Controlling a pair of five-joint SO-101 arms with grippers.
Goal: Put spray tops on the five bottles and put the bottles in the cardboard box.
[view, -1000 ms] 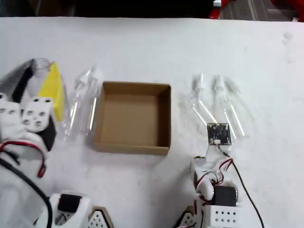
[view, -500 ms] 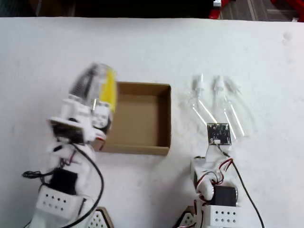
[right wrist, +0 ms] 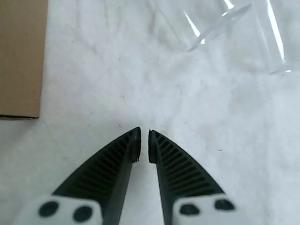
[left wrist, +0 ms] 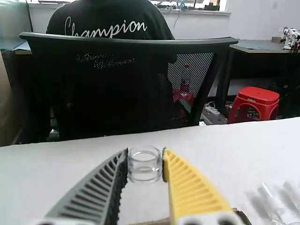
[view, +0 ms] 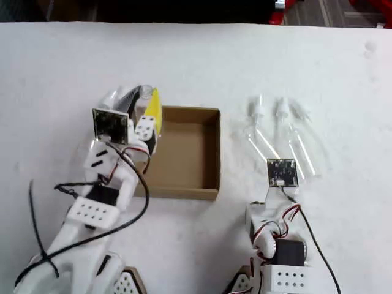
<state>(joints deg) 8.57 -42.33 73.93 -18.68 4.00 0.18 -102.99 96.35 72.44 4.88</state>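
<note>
My left gripper (view: 139, 101) hangs over the left wall of the cardboard box (view: 184, 191), shut on a clear bottle (view: 141, 93). In the left wrist view the bottle's round clear end (left wrist: 145, 165) sits pinched between the grey and yellow fingers of that gripper (left wrist: 145, 158). Two clear bottles with spray tops (view: 283, 133) and a loose spray top lie side by side on the table right of the box. My right gripper (right wrist: 144, 143) rests low over bare table just short of their bases (right wrist: 206, 23), shut with nothing in it.
The open box holds nothing that I can see. The right arm's wrist camera board (view: 282, 173) sits just in front of the two bottles. A person in a black chair (left wrist: 122, 75) is behind the table's far edge. A red stool (left wrist: 255, 101) stands beyond.
The left arm has swung from the table's far left over to the box's left wall, carrying the bottle. The right arm has kept still.
</note>
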